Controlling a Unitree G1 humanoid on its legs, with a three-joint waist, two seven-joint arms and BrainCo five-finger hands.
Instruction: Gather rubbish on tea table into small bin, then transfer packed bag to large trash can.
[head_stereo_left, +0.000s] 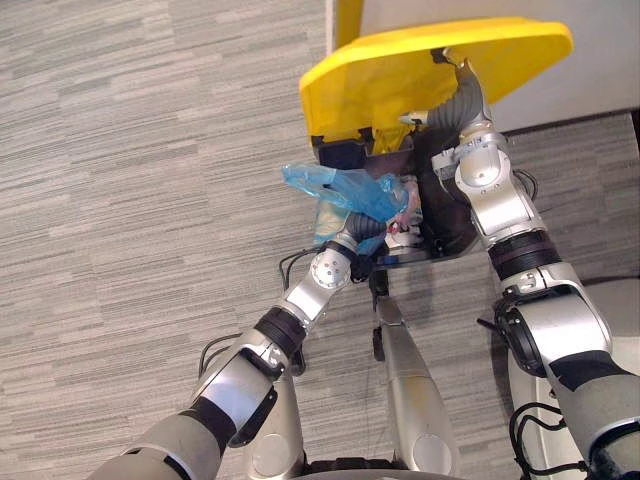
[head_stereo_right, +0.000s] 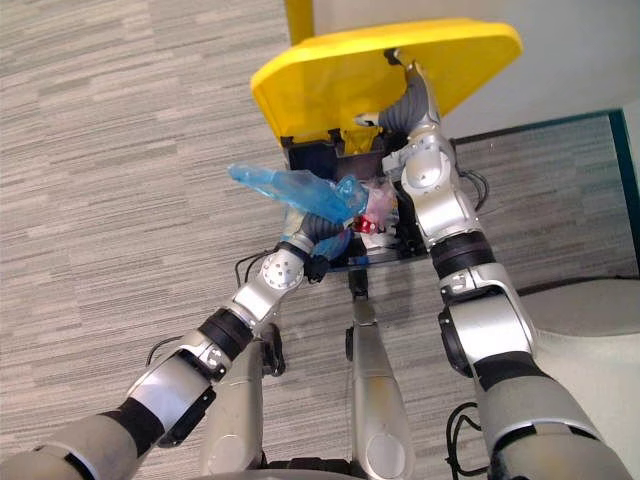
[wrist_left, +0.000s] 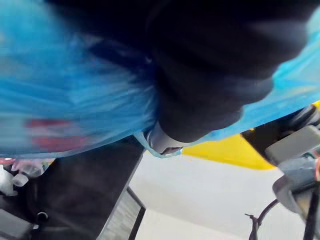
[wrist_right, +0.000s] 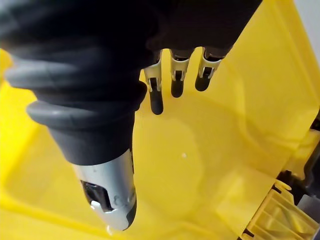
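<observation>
A blue plastic bag (head_stereo_left: 335, 188) with red and white rubbish showing through it hangs over the mouth of the large black trash can (head_stereo_left: 445, 215). My left hand (head_stereo_left: 367, 230) is shut on the bag's gathered top, right at the can's near rim. In the left wrist view the bag (wrist_left: 65, 95) wraps close around the hand (wrist_left: 215, 65). My right hand (wrist_right: 172, 80) is open, its bent fingers with only their tips at the underside of the yellow lid (head_stereo_left: 400, 70). The lid stands raised, tilted back above the can.
Grey striped carpet (head_stereo_left: 140, 200) spreads to the left and front of the can. A pale wall (head_stereo_left: 600, 60) rises behind the lid. A light rounded surface (head_stereo_right: 590, 330) lies at the lower right, close to my right arm.
</observation>
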